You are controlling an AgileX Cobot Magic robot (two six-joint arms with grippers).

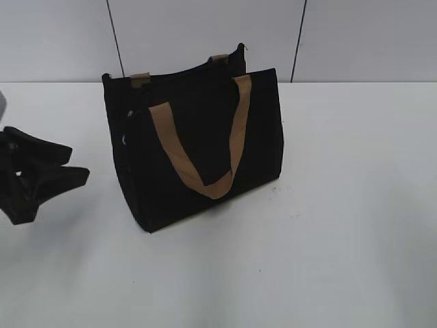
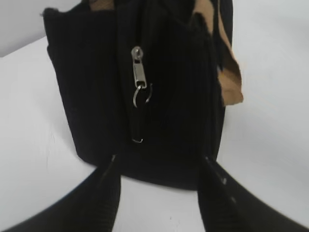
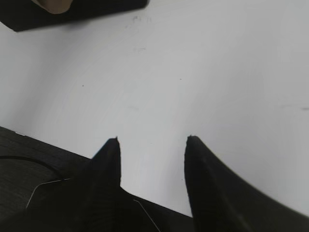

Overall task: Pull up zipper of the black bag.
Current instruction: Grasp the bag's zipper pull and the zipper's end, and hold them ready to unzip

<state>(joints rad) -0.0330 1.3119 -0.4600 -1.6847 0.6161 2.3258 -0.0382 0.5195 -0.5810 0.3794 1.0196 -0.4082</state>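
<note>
Zipper (image 2: pixel 138 72) on the black bag (image 1: pixel 198 147) is your target: a small silvery pull with a ring, hanging on the dark track that runs up the bag's narrow end panel. The bag stands upright on the white desk (image 1: pixel 341 239), a little left of center, with a tan handle (image 1: pixel 205 154) drooping across its broad front.

At 9 o'clock in the exterior view, the left end effector (image 1: pixel 65 167) is moving just off the bag's end, fingers spread and holding nothing. Its wrist camera looks straight at the pull, which sits toward 12 o'clock between the two finger tips, apart from both.

To do this step well, you would likely advance along that line, center the pull or ring between the fingers, close firmly, then draw along the track without twisting. The light bag may slide or tip, so bracing it could help.

The right end effector (image 3: pixel 152 140) hovers over bare desk, fingers spread, the bag at its 11 o'clock.

Whether anything is inside the bag cannot be seen.
</note>
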